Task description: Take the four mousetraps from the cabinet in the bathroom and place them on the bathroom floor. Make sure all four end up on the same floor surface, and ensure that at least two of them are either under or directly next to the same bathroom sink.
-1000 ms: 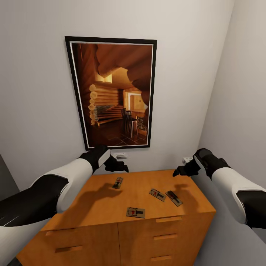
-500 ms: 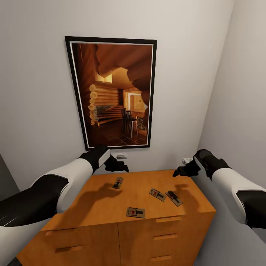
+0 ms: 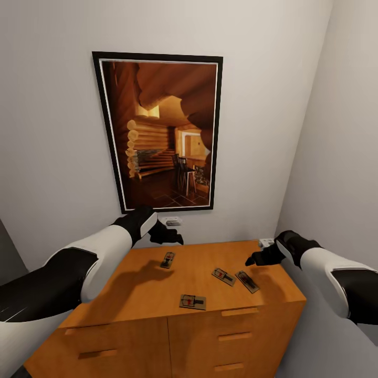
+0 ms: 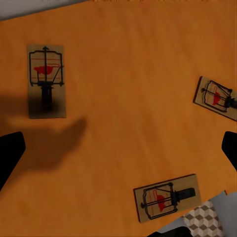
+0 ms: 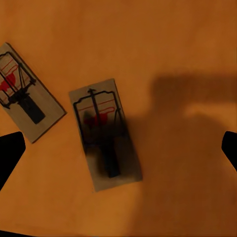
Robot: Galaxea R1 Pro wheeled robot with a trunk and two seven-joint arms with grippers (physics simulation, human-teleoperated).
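Four mousetraps (image 3: 193, 302) lie on the cabinet (image 3: 142, 294) top. Left gripper (image 3: 170, 239) and right gripper (image 3: 254, 259) hover above, fingers spread, empty.

Soft, even light from above, no glare on the pale wall (image 3: 52, 131). Both arms throw blurred dark shadows across the cabinet (image 3: 157, 294) top. In the right wrist view a heavy shadow half covers one mousetrap (image 5: 104, 133). Renders look slightly soft, lines bending toward the head view's edges.
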